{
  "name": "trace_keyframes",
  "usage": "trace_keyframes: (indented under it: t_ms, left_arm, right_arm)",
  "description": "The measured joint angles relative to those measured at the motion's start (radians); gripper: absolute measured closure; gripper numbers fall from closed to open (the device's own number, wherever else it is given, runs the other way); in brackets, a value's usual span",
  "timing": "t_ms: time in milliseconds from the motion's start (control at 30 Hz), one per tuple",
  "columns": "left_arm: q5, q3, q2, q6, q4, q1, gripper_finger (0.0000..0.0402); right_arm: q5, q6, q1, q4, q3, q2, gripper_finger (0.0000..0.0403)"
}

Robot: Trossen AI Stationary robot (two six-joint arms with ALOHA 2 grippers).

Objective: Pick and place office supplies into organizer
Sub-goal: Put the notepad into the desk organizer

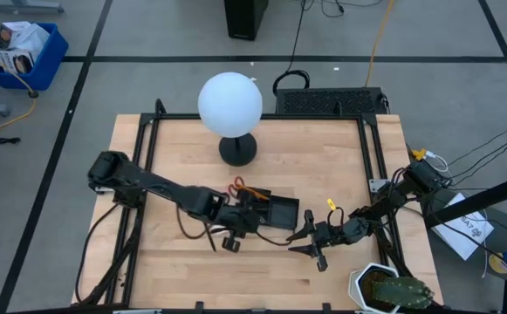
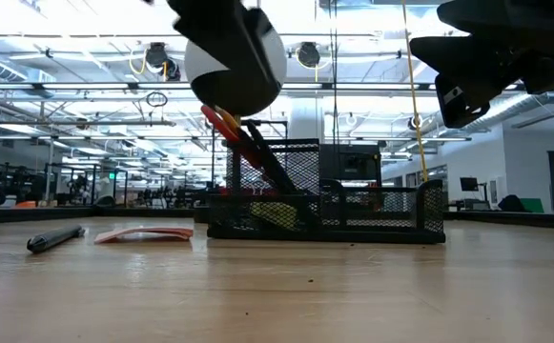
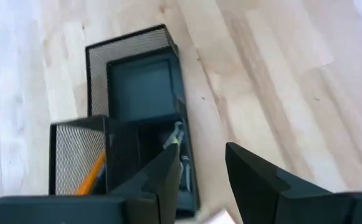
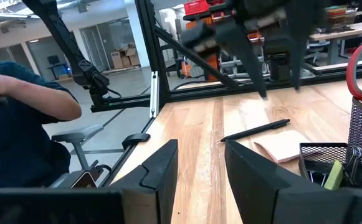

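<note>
Light wooden table, black frame rails at its edges. Directly on it: black mesh organizer mid-table; black pen and pink sticky-note pad lying near each other; white globe lamp on round black base

1. One organizer, black mesh, just toward 6 o'clock from the table's centre.
2. One white globe lamp, at 12 o'clock on the table.
3. One pair of red-handled scissors, standing in the organizer.
4. One orange pencil can be made out in the organizer.
5. One yellow-green piece, also in it.
6. One black pen, lying on the table.
7. One pink sticky-note pad, beside the pen.
8. One potted plant, at 5 o'clock.
9. Two grippers: left gripper, right gripper.
</note>
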Motion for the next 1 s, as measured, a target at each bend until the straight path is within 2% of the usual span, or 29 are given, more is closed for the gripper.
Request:
trace_keyframes:
  t_ms: [200,467,600,767,1000]
  left_arm:
    - [-0.006,-0.089,-0.093,-0.075,-0.027,-0.039,0.0269]
    - [-0.207,-0.35,-0.191,-0.284,0.043,-0.128,0.0268]
    - [-0.242,-0.436,-0.198,-0.368,0.111,-0.16,0.0268]
    - [-0.278,-0.479,-0.185,-0.433,0.17,-0.18,0.0268]
    - [-0.306,-0.479,-0.176,-0.455,0.21,-0.221,0.0268]
  right_arm:
    - [0.0,0.0,0.0,0.0,0.0,0.0,0.0275]
    - [0.0,0.0,0.0,0.0,0.0,0.0,0.0275]
    - [0.0,0.0,0.0,-0.001,0.0,0.0,0.0275]
    - [0.0,0.0,0.0,0.0,0.0,0.0,0.0275]
    - [0.0,0.0,0.0,-0.001,0.0,0.0,0.0275]
